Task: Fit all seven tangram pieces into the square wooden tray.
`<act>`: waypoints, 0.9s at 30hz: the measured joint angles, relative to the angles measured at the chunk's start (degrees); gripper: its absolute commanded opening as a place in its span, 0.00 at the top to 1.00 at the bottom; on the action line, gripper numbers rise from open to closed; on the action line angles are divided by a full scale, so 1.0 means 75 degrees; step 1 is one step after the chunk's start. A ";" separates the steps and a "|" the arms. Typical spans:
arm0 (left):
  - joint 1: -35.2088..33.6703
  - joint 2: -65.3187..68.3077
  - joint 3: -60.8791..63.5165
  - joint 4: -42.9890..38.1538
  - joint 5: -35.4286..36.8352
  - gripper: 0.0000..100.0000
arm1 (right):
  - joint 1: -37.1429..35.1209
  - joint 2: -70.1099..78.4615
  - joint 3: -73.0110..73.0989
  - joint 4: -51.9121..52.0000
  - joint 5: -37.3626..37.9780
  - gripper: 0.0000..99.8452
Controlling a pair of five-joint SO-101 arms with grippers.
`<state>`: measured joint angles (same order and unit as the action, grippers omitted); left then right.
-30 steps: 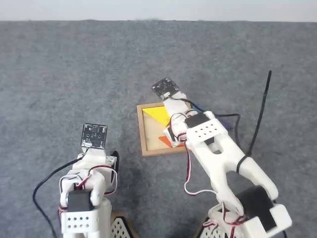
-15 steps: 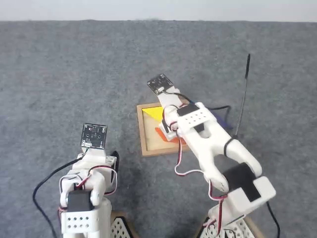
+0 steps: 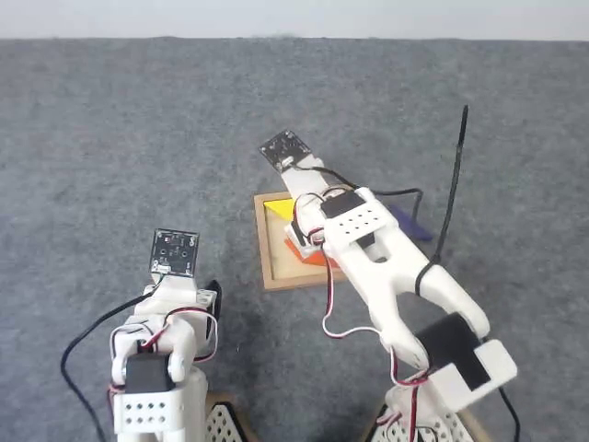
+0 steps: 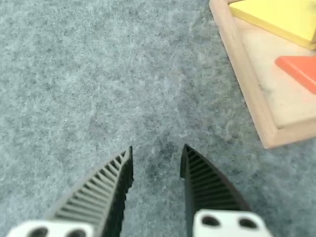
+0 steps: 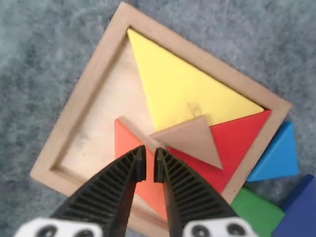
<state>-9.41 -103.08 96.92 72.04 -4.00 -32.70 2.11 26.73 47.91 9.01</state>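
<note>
We take this for a robotics lab or hobby test bench. Grey felt-like matting [image 3: 138,120] covers the whole tabletop, and a plain pale wall strip [image 3: 294,18] runs along the top edge. A white plastic arm [image 3: 152,368] at lower left and a second arm [image 3: 405,285] at lower right carry loose exposed wires [image 3: 345,333].

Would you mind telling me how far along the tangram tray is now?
Done: yellow triangle and red triangle lie in the tray. In hand: the right gripper, nearly shut, is at the orange piece, while the tan triangle lies askew over yellow and red. To do: blue triangle, green piece and dark blue piece wait outside.
</note>
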 measured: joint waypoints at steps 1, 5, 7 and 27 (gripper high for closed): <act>0.0000 0.0000 0.0000 0.0000 0.0000 0.85 | -0.0023 -0.0023 0.0059 0.0012 0.0000 0.95; 0.0012 0.0000 0.0000 0.0000 0.0000 0.85 | -0.0047 -0.0070 0.0797 -0.0117 0.0000 0.95; 0.0000 0.0000 0.0000 0.0000 0.0000 0.85 | -0.0047 -0.0117 0.1008 -0.0223 0.0000 0.95; 0.0012 0.0000 0.0000 0.0000 0.0000 0.85 | 0.0856 -0.0996 0.2086 -0.0270 0.0633 0.95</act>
<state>-9.32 -103.08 96.92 72.04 -4.00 -26.29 -5.36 42.37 45.89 13.76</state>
